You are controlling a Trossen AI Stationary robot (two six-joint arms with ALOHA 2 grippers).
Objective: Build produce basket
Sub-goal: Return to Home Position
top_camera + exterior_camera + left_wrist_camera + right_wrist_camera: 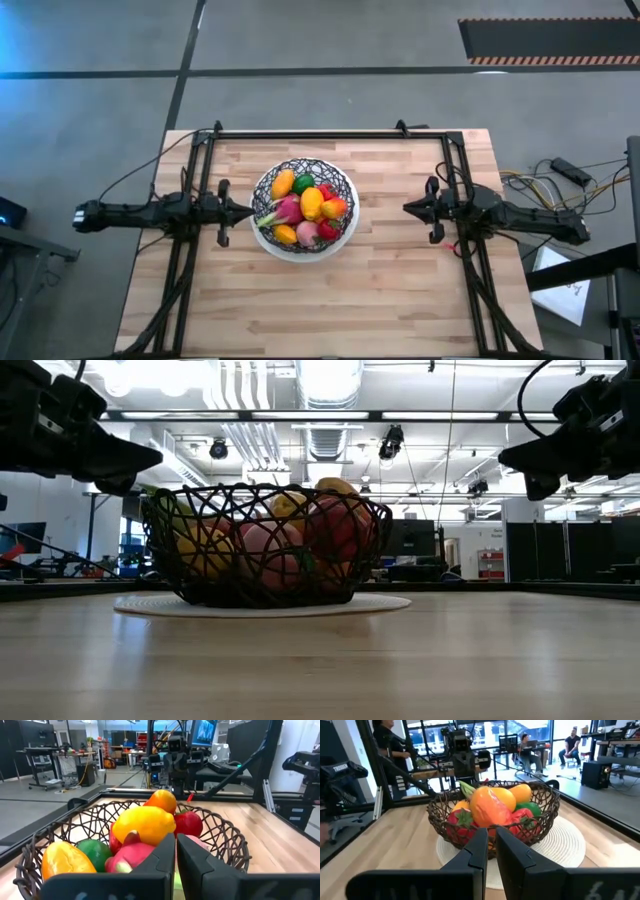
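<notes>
The black wire basket [343,183] stands on a round white mat [340,240] at the table's middle. It also shows in the low view [265,545]. The produce [305,208] is piled inside: orange, yellow, green, red and pink pieces, also seen in the left wrist view [145,822] and the right wrist view [492,805]. My left gripper [248,212] hovers shut and empty just left of the basket. My right gripper [408,208] hovers shut and empty to the basket's right, well apart from it.
A black metal frame [330,134] runs along the table's far edge and down both sides under the arms. Bare wood lies in front of the basket toward the near edge. People [570,745] sit and stand in the room beyond the table.
</notes>
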